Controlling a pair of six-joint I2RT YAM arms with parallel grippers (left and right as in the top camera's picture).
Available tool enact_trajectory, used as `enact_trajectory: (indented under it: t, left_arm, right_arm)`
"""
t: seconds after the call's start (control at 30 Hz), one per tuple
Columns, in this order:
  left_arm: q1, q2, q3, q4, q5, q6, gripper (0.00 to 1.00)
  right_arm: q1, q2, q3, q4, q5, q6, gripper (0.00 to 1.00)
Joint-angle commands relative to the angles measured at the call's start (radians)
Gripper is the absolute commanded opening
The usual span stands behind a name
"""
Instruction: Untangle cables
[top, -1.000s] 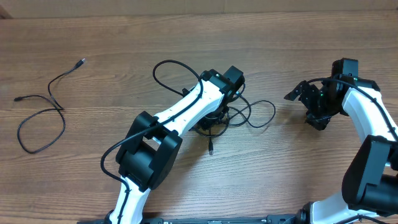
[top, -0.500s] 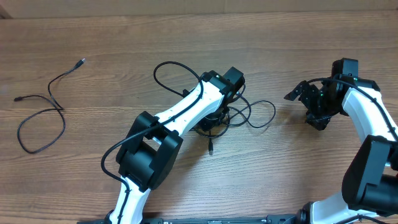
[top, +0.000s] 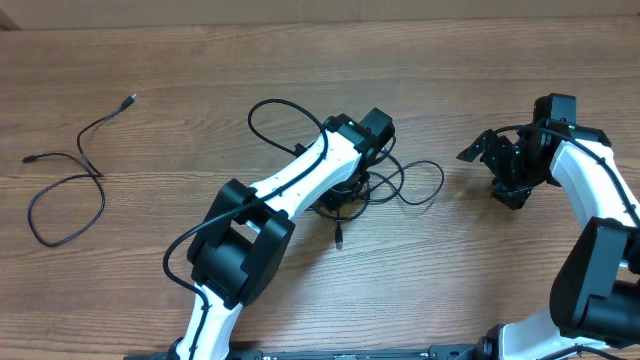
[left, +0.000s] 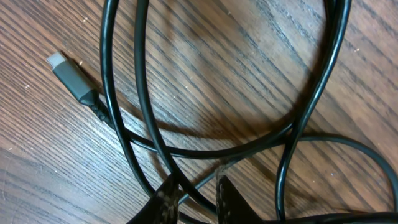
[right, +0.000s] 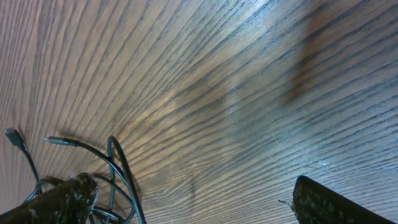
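Nothing has shifted over the last second. Left gripper jaws narrowly parted, one strand of the tangled cables running between them; pinched or not, cannot tell. Right gripper gapes empty, tangle well beyond. One freed cable lies far off; remainder still knotted.

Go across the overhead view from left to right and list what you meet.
loose cable lying by itself → tangle of cables at the middle of the table → right gripper, jaws wide open
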Motion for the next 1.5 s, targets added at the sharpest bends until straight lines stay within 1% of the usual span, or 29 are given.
enact_trajectory:
  t: [0.0, 0.1, 0.2, 0.27, 0.4, 0.7, 0.73, 0.8, 0.93, 1.0, 1.13, 1.27, 1.37, 1.4, 1.47]
  left_arm:
    - [-0.016, 0.021, -0.007, 0.002, -0.033, -0.003, 0.29]
    - [-0.017, 0.021, -0.007, 0.005, -0.036, -0.003, 0.30]
    - [-0.019, 0.021, -0.008, 0.006, -0.040, -0.003, 0.27]
    - [-0.022, 0.021, -0.014, 0.011, -0.049, -0.004, 0.26]
    - [-0.023, 0.021, -0.032, 0.038, -0.050, -0.004, 0.26]
    - [-0.022, 0.021, -0.033, 0.041, -0.050, -0.003, 0.25]
    - [-0.022, 0.021, -0.033, 0.041, -0.050, -0.003, 0.21]
    - [-0.022, 0.021, -0.033, 0.039, -0.050, -0.002, 0.04]
    - [-0.019, 0.016, -0.030, 0.012, -0.041, 0.029, 0.04]
    - [-0.009, -0.003, -0.015, -0.035, -0.021, 0.031, 0.04]
    - [0.018, -0.076, 0.032, -0.128, -0.051, 0.040, 0.04]
    - [0.029, -0.180, 0.059, -0.122, -0.093, 0.205, 0.04]
    - [0.029, -0.258, 0.062, -0.072, -0.111, 0.387, 0.04]
    - [0.029, -0.302, 0.063, -0.030, -0.109, 0.536, 0.04]
    - [0.029, -0.351, 0.063, 0.014, -0.107, 0.732, 0.04]
  right_arm:
    - [-0.001, 0.003, -0.002, 0.006, -0.005, 0.007, 1.00]
    - [-0.001, 0.003, -0.002, 0.005, -0.005, 0.007, 1.00]
    - [-0.001, 0.003, -0.002, 0.006, -0.005, 0.007, 1.00]
    - [-0.001, 0.003, -0.002, 0.005, -0.005, 0.007, 1.00]
    - [-0.001, 0.003, -0.002, 0.005, -0.005, 0.007, 1.00]
    - [-0.001, 0.003, -0.002, 0.006, -0.005, 0.007, 1.00]
    - [-0.001, 0.003, -0.002, 0.006, -0.005, 0.007, 1.00]
    - [-0.001, 0.003, -0.002, 0.006, -0.005, 0.007, 1.00]
    - [-0.001, 0.003, -0.002, 0.005, -0.005, 0.007, 1.00]
    - [-0.001, 0.003, -0.002, 0.006, -0.005, 0.007, 1.00]
    - [-0.001, 0.003, -0.002, 0.005, -0.005, 0.007, 1.00]
    - [-0.001, 0.003, -0.002, 0.005, -0.005, 0.007, 1.00]
    - [-0.001, 0.003, -0.002, 0.006, -0.005, 0.007, 1.00]
    - [-0.001, 0.003, -0.002, 0.005, -0.005, 0.007, 1.00]
    - [-0.001, 0.003, -0.002, 0.005, -0.005, 0.007, 1.00]
